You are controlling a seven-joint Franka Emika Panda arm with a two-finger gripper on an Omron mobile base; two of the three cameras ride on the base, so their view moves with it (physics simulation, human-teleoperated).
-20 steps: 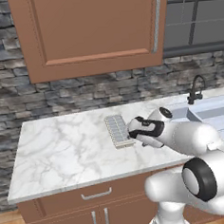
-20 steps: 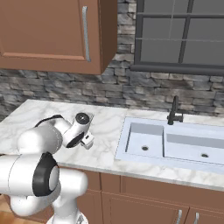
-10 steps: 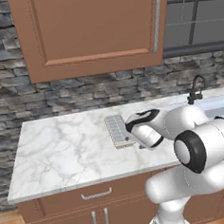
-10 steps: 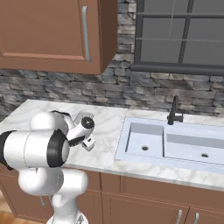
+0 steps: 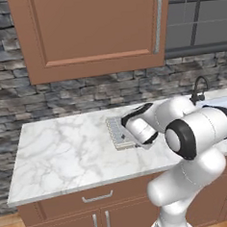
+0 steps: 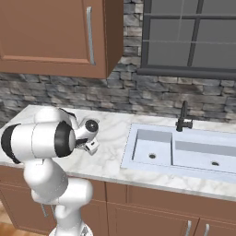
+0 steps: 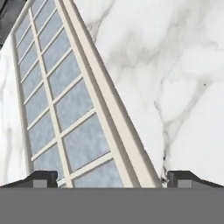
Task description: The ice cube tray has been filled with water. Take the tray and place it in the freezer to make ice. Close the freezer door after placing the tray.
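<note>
Ice cube tray (image 7: 65,100) is lying flat on the marble counter (image 5: 65,153), back near the stone wall, and the gripper (image 7: 107,177) is hanging right over it — spread wide, holding nothing. In the hand view one fingertip sits out past the tray's long rim and the other over the far side, so I'd guess it's lining up to pinch across the narrow width — makes sense since the water-filled cells need to stay level.
</note>
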